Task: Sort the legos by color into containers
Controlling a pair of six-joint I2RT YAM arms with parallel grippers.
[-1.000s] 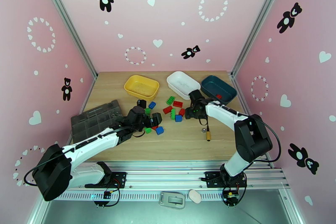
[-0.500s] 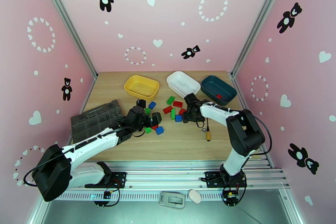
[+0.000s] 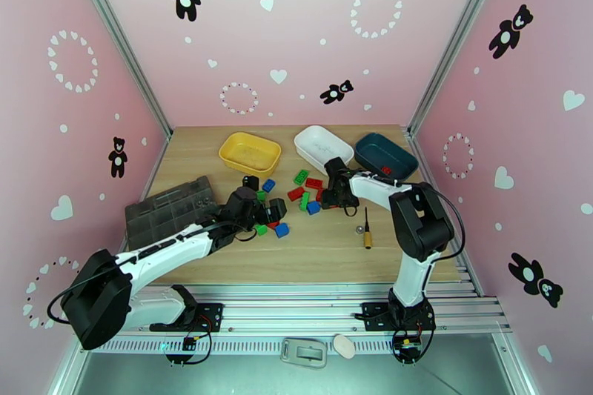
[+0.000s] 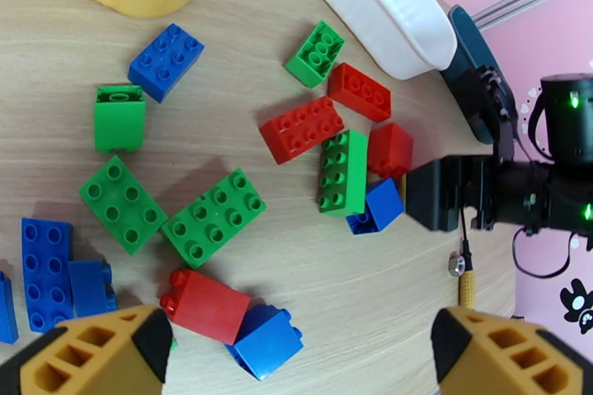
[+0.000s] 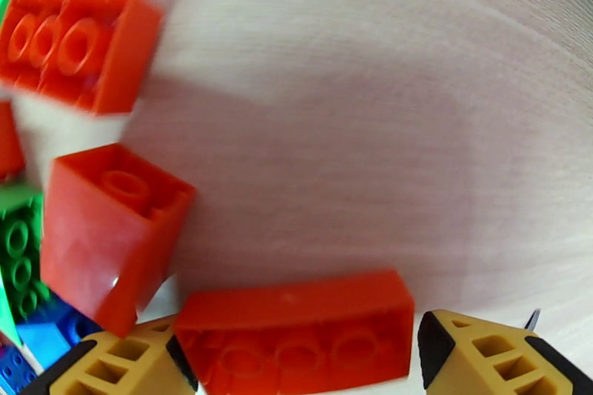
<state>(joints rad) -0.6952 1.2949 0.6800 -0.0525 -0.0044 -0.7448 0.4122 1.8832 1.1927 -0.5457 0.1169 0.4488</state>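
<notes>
The left gripper [image 4: 300, 348] is held wide open above the legos [image 3: 296, 193] scattered at the middle of the worktop [image 3: 326, 256], before the containers [image 3: 250, 154] at its far edge, while a red brick [image 5: 296, 315] is seen between the fingertips of the right gripper [image 5: 304, 356], though a grip cannot be told.

Loose legos [image 3: 314, 183] near three containers [image 3: 250, 153]

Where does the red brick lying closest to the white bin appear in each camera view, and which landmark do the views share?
Top external: the red brick at mid-table, just in front of the white bin.
Left wrist: upper right of centre, just below the white bin's rim.
Right wrist: top-left corner, blurred.
Shared landmark: the squat red brick next to it, on the side away from the bin.
</notes>
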